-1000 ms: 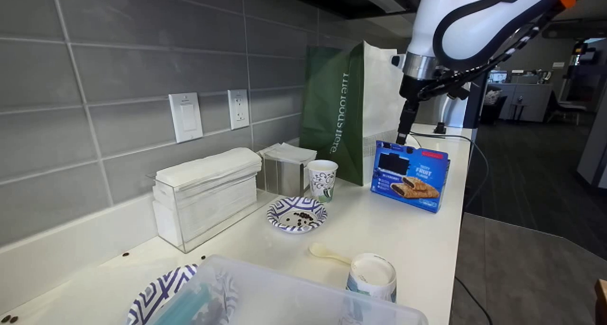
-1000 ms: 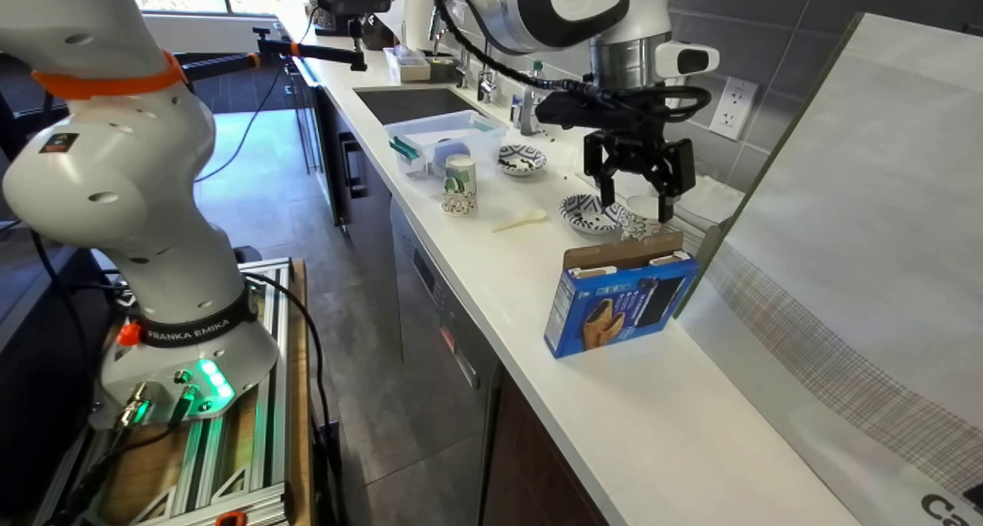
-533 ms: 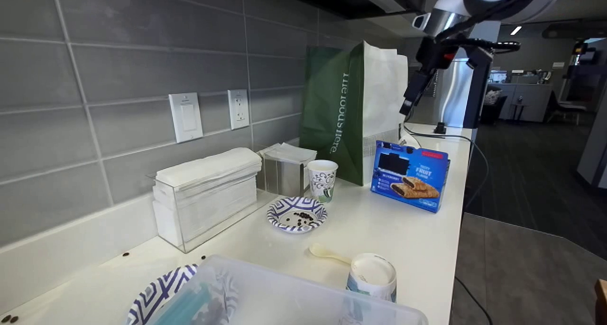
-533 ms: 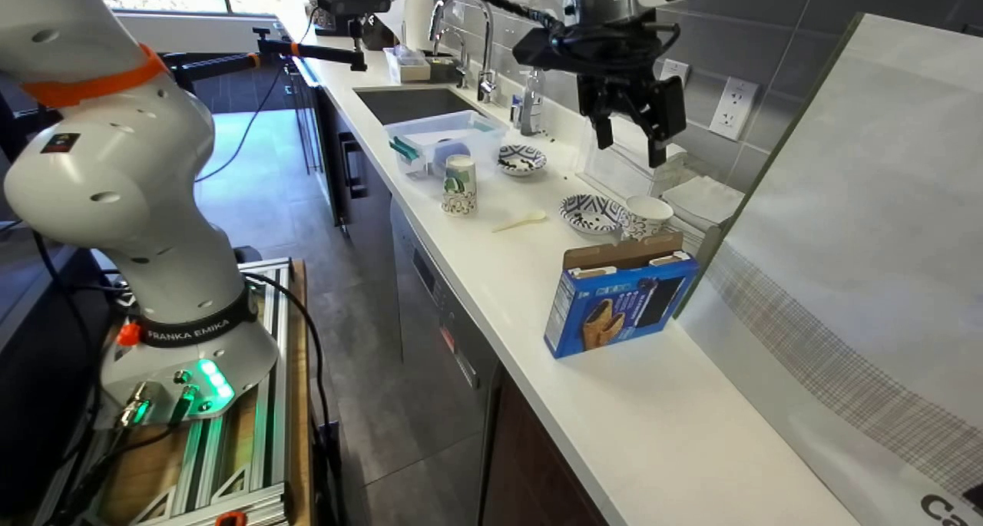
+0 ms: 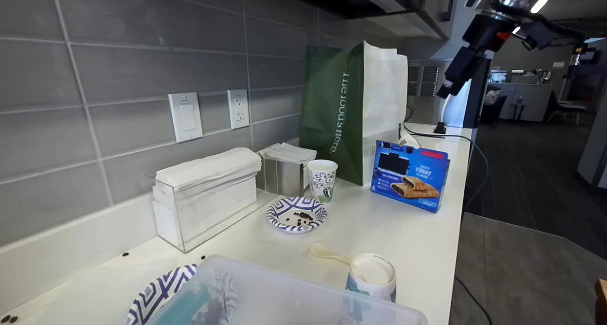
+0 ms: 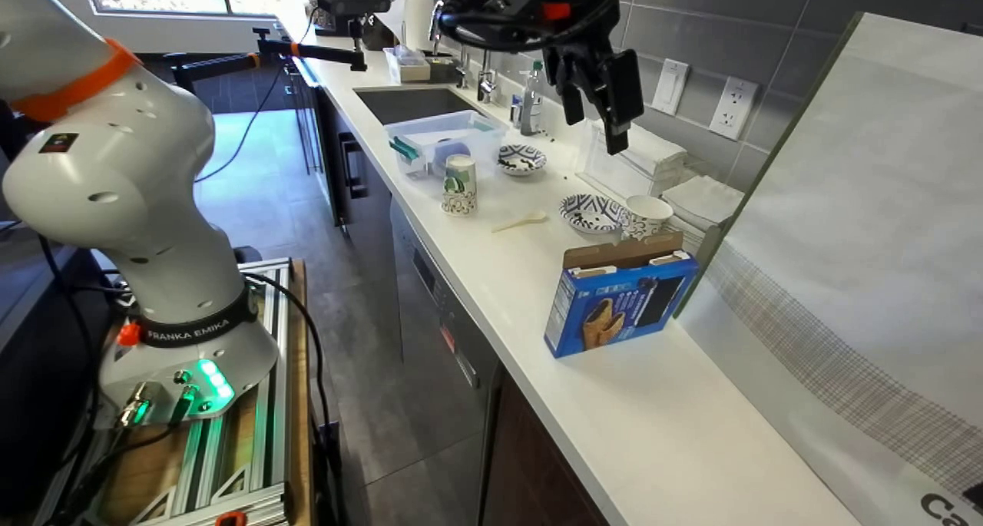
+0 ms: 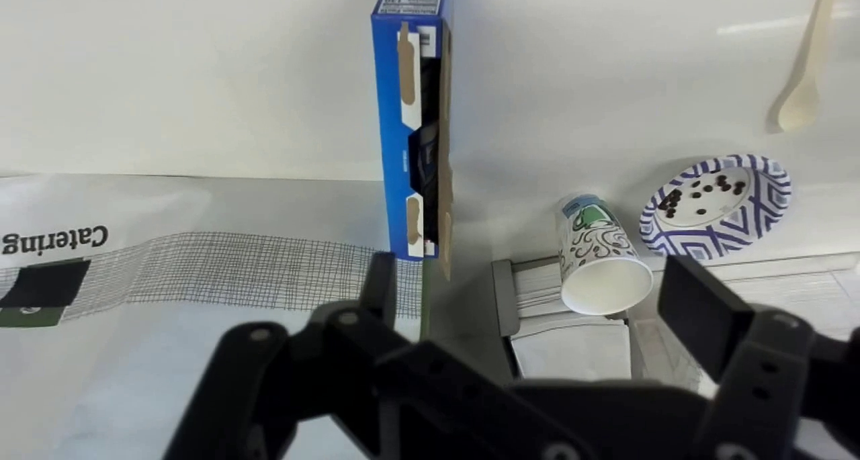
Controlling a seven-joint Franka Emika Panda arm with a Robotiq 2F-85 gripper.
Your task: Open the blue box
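Note:
The blue box (image 5: 411, 173) stands upright on the white counter in both exterior views, the other showing its printed face (image 6: 623, 311). Its brown top flap (image 6: 622, 253) is raised along the far edge, with white torn tabs beside the opening. In the wrist view, the blue box (image 7: 393, 111) is seen from above with a dark gap between its blue top panel and the flap (image 7: 445, 151). My gripper (image 6: 596, 133) is open and empty, high above the counter and apart from the box. It also shows edge-on at the upper right (image 5: 446, 92), and its spread fingers in the wrist view (image 7: 534, 272).
A tall green paper bag (image 5: 332, 116) stands beside the box. A paper cup (image 5: 323, 178), a patterned bowl (image 5: 298, 216) with beans and a napkin holder (image 5: 213, 201) are close by. A spoon (image 5: 329, 254), upside-down cup (image 5: 373, 273) and plastic bin (image 5: 303, 292) lie farther along.
My gripper has moved up and away from above the box, toward the counter's open side. The fingers stay open. The box and its raised flap have not moved.

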